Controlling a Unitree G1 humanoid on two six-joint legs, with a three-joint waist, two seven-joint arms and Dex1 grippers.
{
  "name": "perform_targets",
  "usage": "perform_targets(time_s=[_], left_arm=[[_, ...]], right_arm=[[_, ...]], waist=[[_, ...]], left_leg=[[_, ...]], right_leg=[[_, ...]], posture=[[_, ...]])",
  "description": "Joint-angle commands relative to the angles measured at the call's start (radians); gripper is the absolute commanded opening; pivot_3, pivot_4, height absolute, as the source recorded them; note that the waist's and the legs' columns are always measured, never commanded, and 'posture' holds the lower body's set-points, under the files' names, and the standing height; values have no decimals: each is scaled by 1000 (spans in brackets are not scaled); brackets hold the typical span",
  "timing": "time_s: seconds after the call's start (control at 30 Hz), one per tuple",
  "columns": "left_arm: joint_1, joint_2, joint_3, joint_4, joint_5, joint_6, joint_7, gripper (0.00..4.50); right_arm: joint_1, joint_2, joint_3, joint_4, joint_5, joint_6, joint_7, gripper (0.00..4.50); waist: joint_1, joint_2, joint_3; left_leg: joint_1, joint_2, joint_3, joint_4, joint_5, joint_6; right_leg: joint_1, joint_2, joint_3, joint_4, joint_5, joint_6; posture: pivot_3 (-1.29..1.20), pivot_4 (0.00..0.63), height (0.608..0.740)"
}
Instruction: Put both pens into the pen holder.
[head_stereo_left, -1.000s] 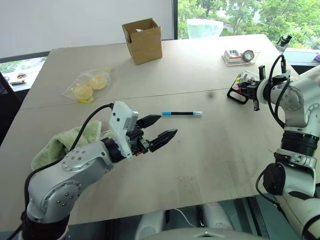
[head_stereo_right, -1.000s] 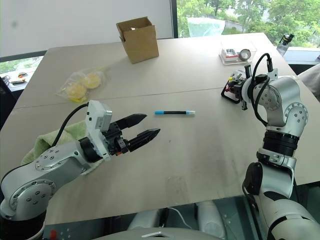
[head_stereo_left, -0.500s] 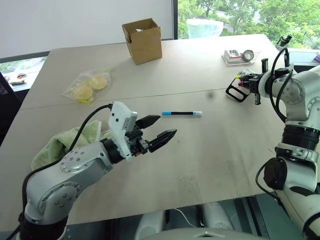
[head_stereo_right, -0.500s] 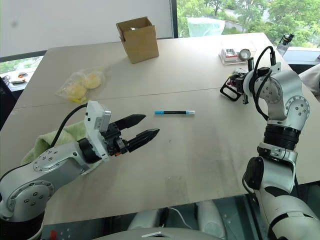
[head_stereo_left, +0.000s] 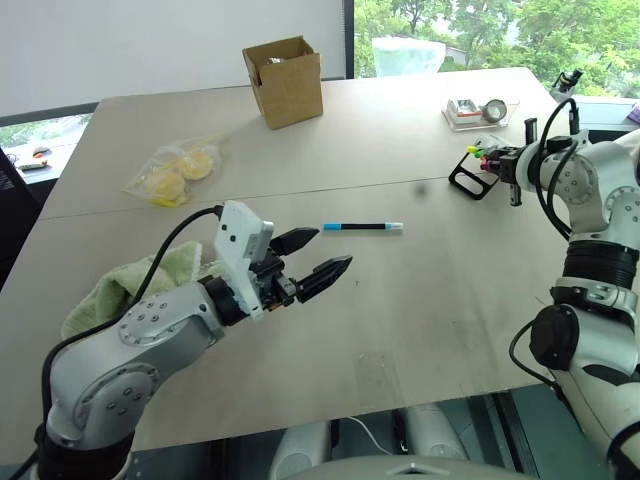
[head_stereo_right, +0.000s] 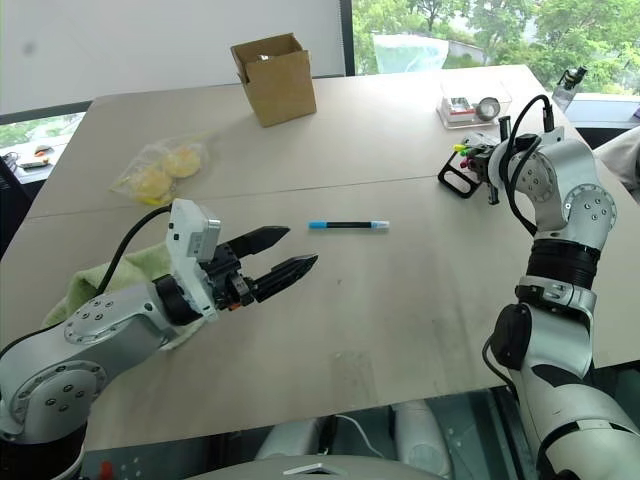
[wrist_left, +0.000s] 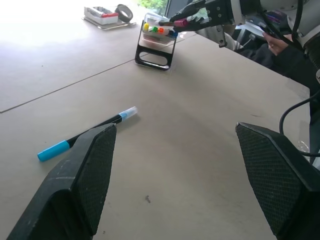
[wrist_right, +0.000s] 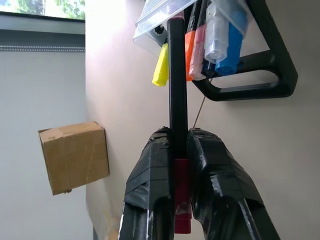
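Wide pale wooden table (head_stereo_left: 400, 300), with a seam running across its middle. On the far part, an open brown cardboard box (head_stereo_left: 285, 80); nearer the left edge, a clear bag of yellow fruit (head_stereo_left: 175, 172); at the near left, a crumpled green cloth (head_stereo_left: 125, 285). Far right, a flat clear tray (head_stereo_left: 478, 112) carrying a tape roll.

Left gripper (head_stereo_left: 318, 258) held above the near left table, black fingers (wrist_left: 85, 175) spread wide, nothing between them, aimed toward the blue pen.

Pen holder (head_stereo_left: 478, 168) at the right side of the table, just short of the tray: small clear box tilted on a black looped stand, with yellow, orange, pink and blue marker ends showing at its open mouth.

Right gripper (wrist_right: 179, 150) up against the holder's mouth, fingers (wrist_right: 210, 170) clamped tight on the magenta pen (wrist_right: 177, 85). Thin black barrel, magenta end sticking out behind the pads, front end reaching into the clear box between the yellow and orange markers. Tip hidden inside the box.

Blue pen (head_stereo_left: 363, 227) flat on the table near the middle, just short of the seam, well apart from the holder and ahead of the left gripper. Thin black barrel, bright blue end toward the left, pale translucent cap toward the right.
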Motion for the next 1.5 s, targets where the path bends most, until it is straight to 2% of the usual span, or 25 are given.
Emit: perform_targets(time_s=[0.03,0.1,0.17,0.23,0.27,0.3,0.33,0.37,0.47,0.5,0.57,0.67,0.73,0.83,0.97,1.07,1.17,1.37,1.5], left_arm=[[1,9,17,-44,-18,-12,12,3917],[2,10,18,-46,-20,-12,16,3917],[3,12,19,-48,-21,-13,19,3917],[6,14,24,-49,-22,-14,23,3917],[9,16,26,-49,-21,-15,22,3917],[11,17,27,-48,-21,-16,21,3917],[12,17,27,-47,-20,-17,20,3917],[13,17,25,-46,-17,-19,20,3917],[12,15,20,-43,-13,-22,19,3917],[12,14,19,-42,-11,-23,17,3917],[19,14,20,-38,-5,-28,8,3917],[44,26,24,-36,35,-41,-15,3917],[69,36,21,-40,105,-71,-38,3917],[115,25,38,-31,157,-121,-78,3917],[180,32,79,-16,156,-134,-130,3917],[222,31,97,-17,166,-141,-153,3917],[251,26,108,-20,179,-147,-162,3917],[300,-3,144,-42,183,-152,-128,3917],[327,-28,151,-72,197,-155,-91,3917]], right_arm=[[-53,-10,-26,39,-58,-4,89,28],[-65,-14,-30,81,-100,0,133,1013],[-83,-15,-38,115,-130,7,174,1804],[-99,-9,-55,120,-136,21,184,2818],[-102,0,-65,109,-133,25,176,3186],[-102,10,-74,94,-128,27,164,3767],[-102,16,-82,82,-126,32,156,4190],[-97,25,-89,57,-115,39,147,4393],[-75,32,-89,-27,-84,99,147,4393],[-55,8,-52,-80,-61,188,191,4393],[-5,-73,53,-213,-72,373,364,4393],[67,-195,222,-434,-212,489,673,4393],[112,-294,373,-545,-408,451,887,4393],[173,-379,530,-610,-635,329,1175,4393],[229,-452,790,-595,-1030,20,1532,4393],[207,-389,910,-450,-1232,-184,1699,4393],[142,-277,961,-259,-1373,-330,1795,4393],[28,-72,960,16,-1487,-468,1942,4393],[0,-8,940,100,-1525,-499,2002,4393]], waist=[[0,0,0],[0,0,0],[0,0,0],[0,0,0],[0,0,0],[0,0,0],[0,0,0],[0,0,0],[0,0,0],[1,0,0],[5,0,0],[4,1,1],[0,1,1],[2,0,0],[4,0,0],[1,0,0],[2,0,1],[12,-1,1],[3,-1,1]], left_leg=[[0,0,0,0,0,0],[0,0,0,0,0,0],[0,0,0,0,0,0],[0,0,0,0,0,0],[0,0,0,0,0,0],[0,0,0,0,0,0],[0,0,0,0,0,0],[0,0,0,0,0,0],[0,0,0,0,0,0],[0,0,0,0,0,0],[-1,0,-1,0,0,0],[-3,0,-2,0,0,0],[-2,0,-2,-1,0,0],[-1,1,-2,-1,0,0],[-1,1,-2,0,0,0],[-1,1,-2,0,0,0],[0,1,-1,0,0,0],[-2,0,-7,-1,0,-1],[-2,0,-6,-1,0,-1]], right_leg=[[0,0,0,0,0,0],[0,0,0,0,0,0],[0,0,0,0,0,0],[0,0,0,0,0,0],[0,0,0,0,0,0],[0,0,0,0,0,0],[0,0,0,0,0,0],[0,0,0,0,0,0],[0,-1,0,0,0,0],[0,-1,0,0,0,0],[0,-2,-1,0,0,0],[0,-2,-2,-3,0,0],[0,0,-2,-5,0,0],[0,1,-2,-5,0,0],[0,-3,-2,-5,0,1],[0,-3,-2,-5,1,1],[0,-3,-1,-5,1,0],[0,-5,-6,-7,1,0],[0,-5,-5,-7,1,0]], posture=[[0,150,740],[0,150,740],[0,150,740],[0,150,740],[0,150,740],[0,150,740],[0,150,740],[0,150,740],[0,150,740],[0,150,740],[0,150,740],[0,150,740],[0,150,740],[0,150,740],[0,150,740],[0,150,740],[0,150,740],[0,150,740],[0,150,740]])
